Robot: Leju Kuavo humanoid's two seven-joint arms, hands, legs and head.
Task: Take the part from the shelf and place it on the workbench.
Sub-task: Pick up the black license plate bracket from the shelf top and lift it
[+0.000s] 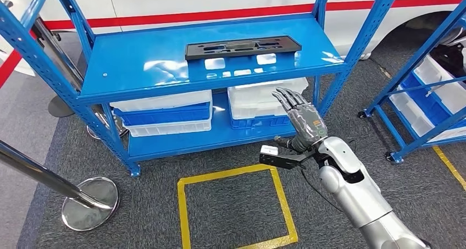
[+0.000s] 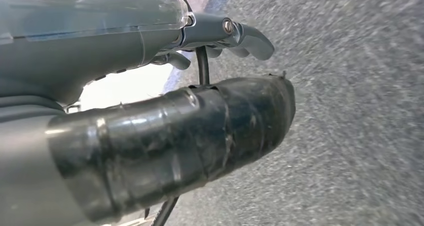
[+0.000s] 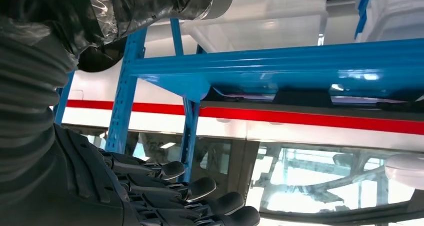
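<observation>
Right hand [image 1: 304, 117] empty, fingers apart, below shelf [image 1: 137, 67]; part [image 1: 243, 47] partly glare-hidden.

My right hand [image 3: 165, 196] is holding nothing, its dark fingers [image 3: 200, 188] extending apart toward the blue shelf [image 3: 280, 66], whose edge is partly hiding the dark part [image 3: 300, 97] lying on it.

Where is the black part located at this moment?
In the head view, the black part lies flat on the top level of the blue shelf, toward its back right, beyond the raised right hand.
</observation>
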